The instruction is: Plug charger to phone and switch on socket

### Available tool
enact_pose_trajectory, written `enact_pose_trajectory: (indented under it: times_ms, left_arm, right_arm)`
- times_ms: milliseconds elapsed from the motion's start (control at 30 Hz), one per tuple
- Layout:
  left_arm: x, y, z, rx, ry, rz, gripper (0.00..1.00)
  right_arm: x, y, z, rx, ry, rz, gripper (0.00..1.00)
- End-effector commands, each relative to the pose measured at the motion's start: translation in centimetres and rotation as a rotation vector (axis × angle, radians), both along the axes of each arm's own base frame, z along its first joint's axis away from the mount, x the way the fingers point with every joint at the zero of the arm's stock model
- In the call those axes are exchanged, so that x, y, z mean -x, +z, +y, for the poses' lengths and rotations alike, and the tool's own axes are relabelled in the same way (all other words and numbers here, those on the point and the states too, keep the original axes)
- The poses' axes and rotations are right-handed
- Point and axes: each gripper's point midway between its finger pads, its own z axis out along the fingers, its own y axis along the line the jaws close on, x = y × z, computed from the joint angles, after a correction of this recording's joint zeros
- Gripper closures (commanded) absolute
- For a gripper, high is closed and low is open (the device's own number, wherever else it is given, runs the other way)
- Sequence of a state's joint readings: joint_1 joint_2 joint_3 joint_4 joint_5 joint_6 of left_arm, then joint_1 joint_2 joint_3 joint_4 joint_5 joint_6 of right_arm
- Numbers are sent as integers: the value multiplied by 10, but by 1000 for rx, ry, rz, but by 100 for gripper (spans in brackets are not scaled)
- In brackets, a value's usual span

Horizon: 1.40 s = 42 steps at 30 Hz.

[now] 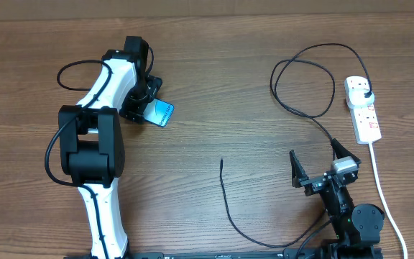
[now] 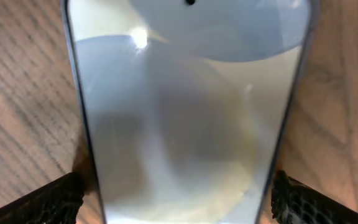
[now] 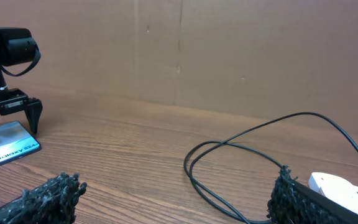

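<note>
The phone [image 1: 162,113] lies flat on the table at the upper left, blue-teal screen up. My left gripper [image 1: 144,108] is open and straddles one end of it. In the left wrist view the phone [image 2: 185,112] fills the space between the two fingers [image 2: 178,196], with a thin gap on the left side. The charger cable [image 1: 302,79] loops from its plug head [image 1: 366,95], seated in the white socket [image 1: 365,119], past my right gripper to a free tip [image 1: 221,162] at mid-table. My right gripper [image 1: 318,162] is open and empty.
The socket's thick white cord [image 1: 382,191] runs down the right side to the front edge. In the right wrist view the phone [image 3: 11,148] is far left, the cable loop [image 3: 229,146] is centre, and a brown wall stands behind.
</note>
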<state>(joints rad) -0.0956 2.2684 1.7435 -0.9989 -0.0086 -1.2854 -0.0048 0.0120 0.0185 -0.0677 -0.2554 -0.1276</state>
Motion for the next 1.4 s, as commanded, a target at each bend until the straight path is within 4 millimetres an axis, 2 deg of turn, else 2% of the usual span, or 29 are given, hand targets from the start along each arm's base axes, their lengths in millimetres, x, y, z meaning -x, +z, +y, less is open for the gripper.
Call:
enact_pose_trajectory:
  times_ms: [0, 133, 1367]
  left_arm:
    - [38, -47, 0, 13, 62, 172, 0]
    - [44, -46, 1, 3, 71, 193, 0]
    - [45, -46, 16, -80, 72, 194, 0]
  right_arm:
    - [0, -2, 1, 1, 2, -5, 0]
    - [0, -2, 1, 1, 2, -5, 0]
    - [0, -2, 1, 1, 2, -5, 0]
